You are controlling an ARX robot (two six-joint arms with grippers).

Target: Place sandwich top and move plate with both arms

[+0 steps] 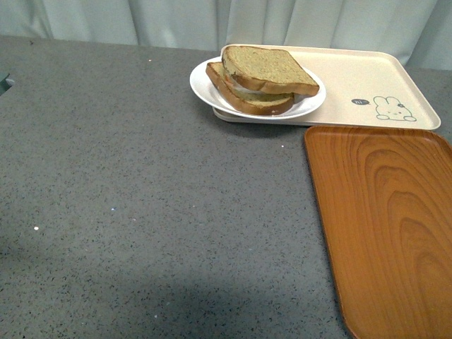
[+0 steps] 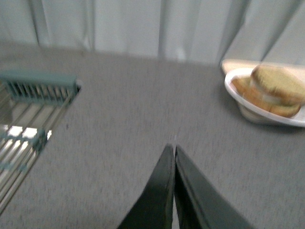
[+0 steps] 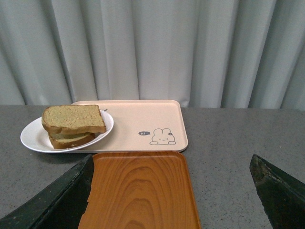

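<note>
The sandwich top (image 1: 268, 69), a tan speckled slice with a brown crust, lies on a lower slice with pale filling between them. The stack sits on the white plate (image 1: 201, 88), which rests over the left end of the beige tray. Neither arm shows in the front view. My left gripper (image 2: 174, 148) is shut with nothing in it, low over the grey counter, well short of the plate (image 2: 248, 112) and the sandwich top (image 2: 279, 83). My right gripper (image 3: 171, 160) is open and empty above the near part of the wooden tray. Beyond it are the plate (image 3: 33, 140) and the sandwich top (image 3: 74, 118).
A beige rabbit-print tray (image 1: 367, 78) lies at the back right against the curtain. An orange-brown wood-grain tray (image 1: 388, 219) lies in front of it along the right side. A teal rack with metal bars stands on the counter far left.
</note>
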